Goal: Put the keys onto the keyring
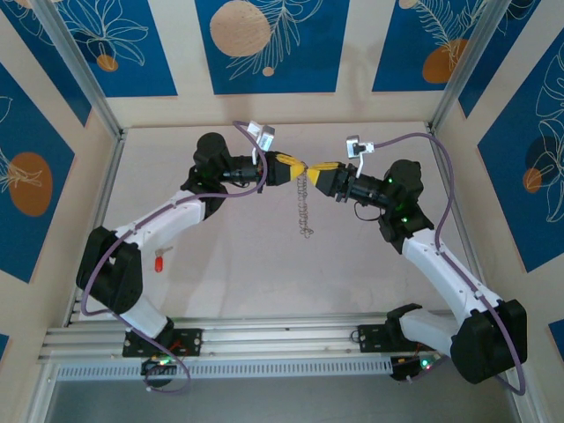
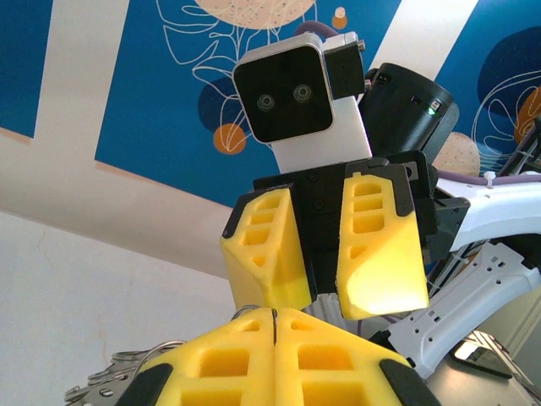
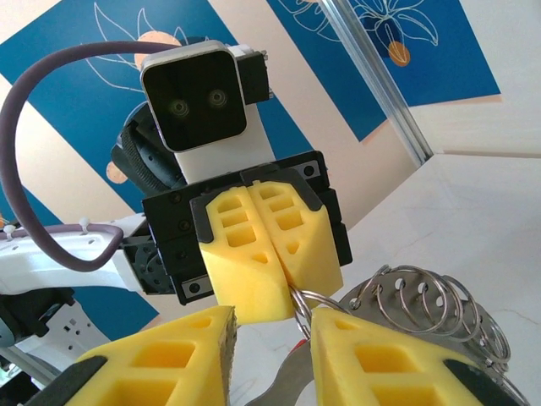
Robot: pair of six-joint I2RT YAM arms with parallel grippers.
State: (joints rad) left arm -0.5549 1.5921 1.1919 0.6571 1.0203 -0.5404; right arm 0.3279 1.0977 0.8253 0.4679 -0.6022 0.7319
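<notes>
One left hand tight on keyring

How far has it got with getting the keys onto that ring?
Nothing looks threaded yet. In hand: the left gripper is shut on the keyring, and the right gripper, jaws apart, meets it there. Left: the red key lies on the table, not picked up.

Keyring (linked metal loops) hangs; red key lies apart.
</notes>
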